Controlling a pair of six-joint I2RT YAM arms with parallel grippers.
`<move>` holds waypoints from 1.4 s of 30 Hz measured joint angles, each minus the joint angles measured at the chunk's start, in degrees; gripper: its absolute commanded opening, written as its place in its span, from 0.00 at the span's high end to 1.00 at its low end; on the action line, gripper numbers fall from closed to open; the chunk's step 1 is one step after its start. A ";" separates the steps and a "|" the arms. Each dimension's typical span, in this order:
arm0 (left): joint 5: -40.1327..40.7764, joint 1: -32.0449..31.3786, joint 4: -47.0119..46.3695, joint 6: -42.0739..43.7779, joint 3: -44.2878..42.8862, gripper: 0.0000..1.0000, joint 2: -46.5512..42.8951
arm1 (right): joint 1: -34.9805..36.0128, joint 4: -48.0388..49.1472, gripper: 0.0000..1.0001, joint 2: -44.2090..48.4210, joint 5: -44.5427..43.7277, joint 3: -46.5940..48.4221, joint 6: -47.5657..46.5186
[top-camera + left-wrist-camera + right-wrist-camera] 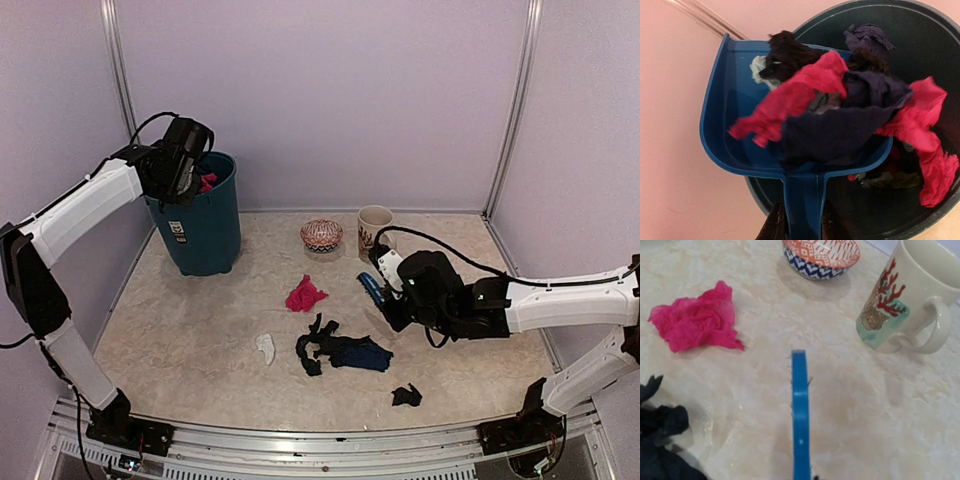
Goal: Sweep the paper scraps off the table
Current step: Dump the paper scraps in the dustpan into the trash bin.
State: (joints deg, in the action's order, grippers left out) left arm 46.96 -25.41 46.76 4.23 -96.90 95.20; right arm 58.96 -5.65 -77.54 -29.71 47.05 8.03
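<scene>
Well, the table (180, 320) is a mottled beige slab, stone-like, with a silver frame rail (320, 442) along the near edge and pale lilac walls (320, 90) closing in three sides. Paper scraps (340, 352) lie on it near the middle: a pink wad, a black and navy tangle, a pale bit to its left and one small black wad nearer the rail. More of them sit heaped in the blue dustpan (722, 130) – pink, navy, black – and others lie inside the teal bin (205, 225) at the back left.

The left gripper (185, 152) is raised at the bin's rim, its jaws pinched on the dustpan's handle, the pan's front over the bin's mouth. The right gripper (393, 298) hangs low over the right half of the surface, closed on a blue brush (800, 410) that points toward the back wall. Beyond the brush stand a patterned bowl (321, 235) and a cream mug (374, 228) with a coral print – near each other, not touching.
</scene>
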 measured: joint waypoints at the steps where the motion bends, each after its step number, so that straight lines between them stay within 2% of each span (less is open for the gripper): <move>1: 2.23 -0.35 -0.46 1.25 0.24 1.00 0.00 | 0.00 -0.11 1.00 0.31 0.13 -0.37 0.00; 5: 11.56 -1.88 -5.97 8.79 3.28 1.00 0.00 | -0.02 -0.20 1.00 2.10 0.13 -0.79 0.02; 9: 17.40 -3.26 -9.81 16.17 5.07 1.00 0.79 | -0.02 -0.24 1.00 3.78 0.15 -1.07 0.17; 15: 25.31 -3.67 -23.34 32.76 10.60 1.00 0.26 | -0.15 -0.24 1.00 5.25 0.20 -1.27 0.44; 20: 28.57 -3.63 -38.10 50.93 17.31 1.00 -0.02 | -0.15 -0.26 1.00 5.25 0.63 -1.27 0.46; 21: 28.68 -3.63 -39.08 52.19 17.55 1.00 -0.04 | -0.15 -0.26 1.00 5.25 0.76 -1.29 0.46; 25: 28.85 -3.67 -54.49 67.28 23.30 1.00 -1.95 | -0.15 -0.24 1.00 5.29 1.16 -1.29 0.44; 30: 28.17 -3.67 -67.45 80.70 26.82 1.00 -2.47 | -0.15 -0.04 1.00 6.45 1.57 -2.34 0.42; 36: 26.95 -3.65 -76.59 88.74 28.04 1.00 -2.49 | -0.17 0.04 1.00 8.59 1.81 -4.04 0.44; 42: 26.32 -3.08 -76.70 87.78 28.70 1.00 -2.73 | -0.17 0.28 1.00 10.73 2.45 -5.05 0.55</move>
State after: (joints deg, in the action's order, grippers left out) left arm 73.28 -28.49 -29.93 92.01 -68.20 92.47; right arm 58.78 -5.37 -66.81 -27.27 42.00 8.58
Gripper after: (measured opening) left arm 0.154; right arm 0.038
